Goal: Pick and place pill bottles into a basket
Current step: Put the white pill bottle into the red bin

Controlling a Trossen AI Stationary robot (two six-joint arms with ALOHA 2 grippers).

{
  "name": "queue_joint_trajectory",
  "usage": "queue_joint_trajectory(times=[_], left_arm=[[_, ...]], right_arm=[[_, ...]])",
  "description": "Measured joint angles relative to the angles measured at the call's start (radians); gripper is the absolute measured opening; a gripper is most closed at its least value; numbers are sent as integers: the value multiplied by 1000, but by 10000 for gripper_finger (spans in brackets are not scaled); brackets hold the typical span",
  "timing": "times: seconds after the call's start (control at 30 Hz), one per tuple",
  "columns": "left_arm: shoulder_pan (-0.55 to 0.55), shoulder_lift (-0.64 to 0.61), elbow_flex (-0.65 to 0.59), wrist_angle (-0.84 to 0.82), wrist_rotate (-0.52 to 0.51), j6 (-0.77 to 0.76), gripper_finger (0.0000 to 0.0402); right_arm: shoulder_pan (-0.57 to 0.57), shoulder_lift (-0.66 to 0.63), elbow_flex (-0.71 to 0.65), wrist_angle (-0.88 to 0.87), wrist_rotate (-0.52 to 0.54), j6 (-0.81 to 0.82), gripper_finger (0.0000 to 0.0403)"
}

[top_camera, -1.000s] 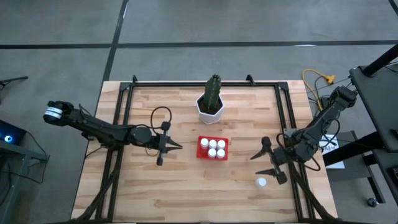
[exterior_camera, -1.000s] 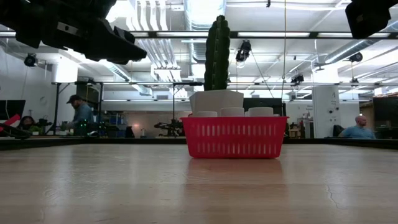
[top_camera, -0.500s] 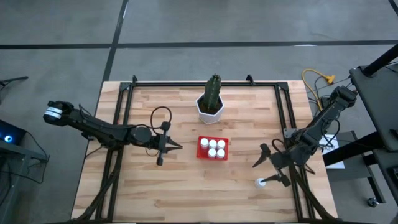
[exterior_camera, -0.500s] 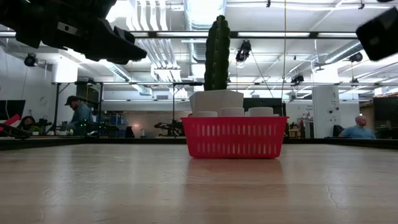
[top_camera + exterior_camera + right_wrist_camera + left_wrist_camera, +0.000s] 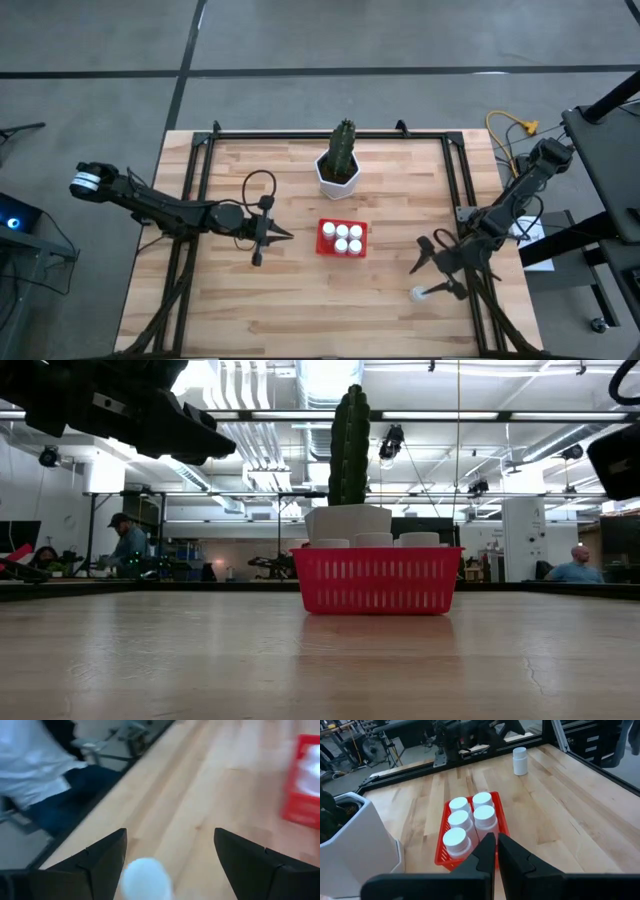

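Workshop background: open hall with ceiling ducts and lights beyond the counter [image 5: 250, 300]; a seated person [image 5: 127, 545] at far left of the low view, another [image 5: 577, 564] at far right. Counter is light wood planks in a dark metal frame on grey floor.

Left arm [image 5: 160, 207] lies across the left half of the counter. Left gripper [image 5: 284, 236] sits just left of the basket, fingers [image 5: 485, 851] pressed together, nothing between them, tips pointing at the basket's near wall in the left wrist view.

Right arm [image 5: 510, 205] comes in from the right edge. Right gripper [image 5: 428, 281] is at the near right part of the counter, fingers [image 5: 107, 857] spread wide apart and holding nothing; the loose bottle stands between them, closer to one finger, contact cannot be told.

Cactus [image 5: 343, 146] stands upright in a white hexagonal pot [image 5: 337, 180], far centre, just beyond the basket.

Basket [image 5: 326, 240], red, square, low-sided, sits at counter centre. Five pill bottles [image 5: 348, 238] stand upright inside it in a row of three and a row of two, caps touching or nearly so, filling most of it.

One loose pill bottle [image 5: 419, 294] stands upright on the counter near the right front, well apart from the basket.
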Motion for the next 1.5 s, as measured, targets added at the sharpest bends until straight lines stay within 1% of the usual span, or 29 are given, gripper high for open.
queue_joint_trajectory(times=[0.13,0.23,0.37,0.63,0.93,1.3,1.5], left_arm=[[0,0,0,0,0,0,2],[0,0,0,0,0,0,2],[0,0,-1,0,0,0,2],[0,0,-1,-1,-1,0,2],[0,0,-1,-1,-2,1,2],[0,0,-2,-1,-2,1,2],[0,0,-2,-2,-2,1,2]], right_arm=[[1,0,-26,76,-104,-45,290],[1,0,-37,85,-141,-68,294],[1,0,-65,93,-140,-81,294],[1,0,-96,129,-137,-166,286],[1,0,-161,217,-136,-200,294],[0,1,-177,254,-133,-249,286],[0,3,-177,257,-130,-264,288]])
